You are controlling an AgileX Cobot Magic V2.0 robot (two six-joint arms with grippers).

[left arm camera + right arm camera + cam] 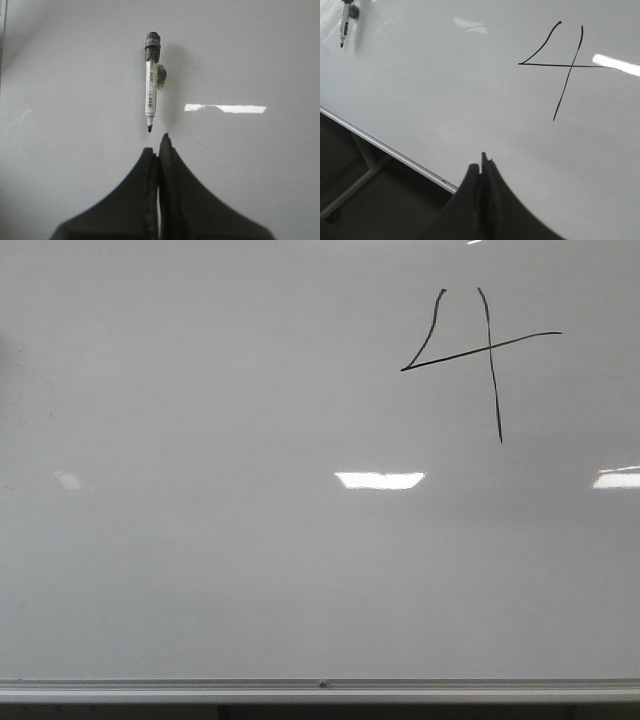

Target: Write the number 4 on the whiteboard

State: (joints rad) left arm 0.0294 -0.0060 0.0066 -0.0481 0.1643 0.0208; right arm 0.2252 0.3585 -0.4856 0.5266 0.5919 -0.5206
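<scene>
The whiteboard [200, 560] fills the front view, glossy and pale grey. The number 4 [485, 355] is drawn in thin black lines at its upper right, and shows again in the right wrist view as the number 4 [565, 65]. A marker [151, 80] with its black tip bared is stuck tip down on the upright whiteboard [60, 100] just beyond my left gripper [159, 145], which is shut and holds nothing. The marker [343, 27] also appears far off in the right wrist view. My right gripper [484, 162] is shut and empty, in front of the whiteboard [445, 100].
The silver frame edge [320, 687] runs along the board's bottom. In the right wrist view the frame edge [385, 150] crosses diagonally, with dark floor and a metal stand leg [365, 155] beyond it. Bright light reflections [380, 479] lie on the board.
</scene>
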